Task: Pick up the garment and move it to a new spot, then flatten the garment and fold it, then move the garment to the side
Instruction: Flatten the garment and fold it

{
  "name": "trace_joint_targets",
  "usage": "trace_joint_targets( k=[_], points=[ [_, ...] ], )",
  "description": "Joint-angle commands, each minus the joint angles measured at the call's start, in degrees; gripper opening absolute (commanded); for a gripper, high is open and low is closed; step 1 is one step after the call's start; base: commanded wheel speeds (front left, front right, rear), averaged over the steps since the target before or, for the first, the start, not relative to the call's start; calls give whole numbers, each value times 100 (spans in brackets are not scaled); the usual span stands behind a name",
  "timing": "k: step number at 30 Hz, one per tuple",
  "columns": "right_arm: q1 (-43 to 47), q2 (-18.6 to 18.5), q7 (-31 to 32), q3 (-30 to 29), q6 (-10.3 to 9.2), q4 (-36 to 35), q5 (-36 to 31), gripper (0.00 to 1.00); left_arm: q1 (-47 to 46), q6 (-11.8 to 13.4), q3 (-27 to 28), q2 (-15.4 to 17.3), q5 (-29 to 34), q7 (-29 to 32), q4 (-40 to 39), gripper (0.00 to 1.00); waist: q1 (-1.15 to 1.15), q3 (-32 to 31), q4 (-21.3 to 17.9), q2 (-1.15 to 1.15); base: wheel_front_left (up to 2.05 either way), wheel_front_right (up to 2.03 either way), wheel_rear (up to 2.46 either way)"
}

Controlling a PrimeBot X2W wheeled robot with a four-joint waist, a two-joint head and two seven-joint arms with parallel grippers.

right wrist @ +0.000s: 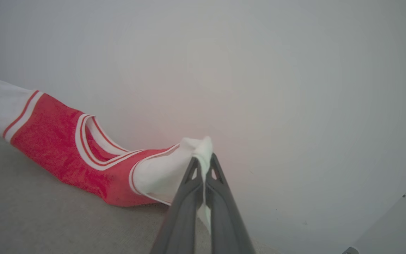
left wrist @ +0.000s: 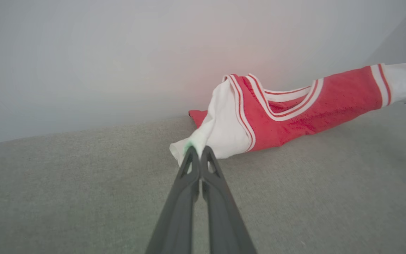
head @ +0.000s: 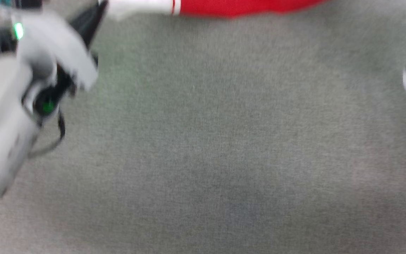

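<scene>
Left gripper (left wrist: 198, 151) and right gripper (right wrist: 203, 161) each clench a sleeve (left wrist: 220, 130), garment (left wrist: 294, 109) stretched by the wall (left wrist: 100, 53): pick-up seemingly done, with flattening, folding and setting aside left.

The head camera looks steeply down on the grey bench (head: 224, 141), the garment (head: 245, 7) at its top edge, while the wrist cameras sit low, close behind the left end effector (left wrist: 199, 150) and right end effector (right wrist: 203, 158), facing the wall (left wrist: 83, 53) and sharing that garment from opposite ends.
</scene>
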Motion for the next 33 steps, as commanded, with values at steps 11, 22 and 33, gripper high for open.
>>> trace_joint_targets(
  k=[11,22,33],
  points=[
    [2969,-813,368,111,-4,-1390,537,0,3001,929,-219,1473,-807,-297,-2274,0,0,-1657,-282,0,0,0,0],
    [4774,-1503,461,310,-4,-2120,705,0,4757,2004,-573,2162,-1103,-817,-3619,0,0,-1959,-279,0,0,0,0],
    [6204,-1487,443,1,-4,-2114,829,0,6076,2404,-598,2166,-1442,-1212,-3705,0,0,-1989,-195,0,0,0,0]
  ],
)
